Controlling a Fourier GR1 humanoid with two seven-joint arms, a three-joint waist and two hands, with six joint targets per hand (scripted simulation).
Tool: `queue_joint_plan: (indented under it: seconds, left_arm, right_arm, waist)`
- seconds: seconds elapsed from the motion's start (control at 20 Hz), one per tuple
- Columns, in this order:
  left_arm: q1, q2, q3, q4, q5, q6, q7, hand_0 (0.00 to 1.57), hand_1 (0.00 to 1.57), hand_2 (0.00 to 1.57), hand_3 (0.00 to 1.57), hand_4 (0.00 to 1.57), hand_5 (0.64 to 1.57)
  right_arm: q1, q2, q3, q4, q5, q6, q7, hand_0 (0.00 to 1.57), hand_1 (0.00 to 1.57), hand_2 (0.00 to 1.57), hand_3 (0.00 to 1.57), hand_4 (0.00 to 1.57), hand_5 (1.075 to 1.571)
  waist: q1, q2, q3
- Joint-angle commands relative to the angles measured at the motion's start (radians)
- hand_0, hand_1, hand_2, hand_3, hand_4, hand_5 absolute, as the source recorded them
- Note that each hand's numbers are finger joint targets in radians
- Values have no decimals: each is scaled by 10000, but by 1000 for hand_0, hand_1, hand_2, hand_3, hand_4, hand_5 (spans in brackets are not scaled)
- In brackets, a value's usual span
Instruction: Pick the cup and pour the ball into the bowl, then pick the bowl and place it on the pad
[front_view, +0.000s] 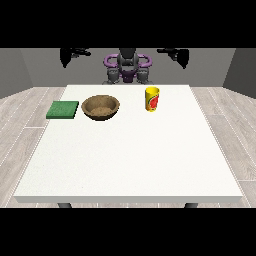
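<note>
1. Grey walls and pale plank flooring framed a large white bench (130, 165), with the robot behind its far edge.
2. Both black hands were raised well above and behind the bench, far from every object: the hand at the view's left (75, 52) and the hand at the view's right (175, 53). Neither held anything, and whether their fingers were spread or curled could not be told.
3. On the bench's far half stood an upright yellow cup with a red mark (152, 99); any ball inside it was hidden.
4. A brown wooden bowl (101, 107) sat near the cup towards the view's left, with a flat green square pad (63, 110) just beside the bowl.
5. The first step, judged untouched, was grasping the cup; the hand at the view's right looked nearer and should take it by the side wall, keeping it upright until over the bowl.
</note>
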Motion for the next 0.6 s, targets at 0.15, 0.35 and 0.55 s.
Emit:
queue_joint_plan:
  seconds: [0.15, 0.35, 0.55]
  left_arm:
    - [-18, -430, -53, 2196, -526, -377, -2868, 0, 0, 0, 0, 0, 1526]
    - [-253, -1444, -602, 3197, -1477, 771, -4022, 0, 0, 0, 0, 0, 1519]
    - [-1052, -1567, -143, 4555, -1579, 1319, -5390, 0, 0, 0, 0, 0, 1523]
  right_arm:
    - [-780, -141, -269, 456, -52, 142, -448, 0, 0, 0, 0, 0, 1571]
    - [-746, -91, -123, 878, 161, 437, -1028, 0, 0, 0, 0, 0, 1571]
    - [-883, -205, -197, 1030, 315, 698, -1857, 0, 0, 0, 0, 0, 1570]
  waist:
    - [-129, 1040, -2]
    - [-368, 1151, 0]
    - [-863, 2051, -3]
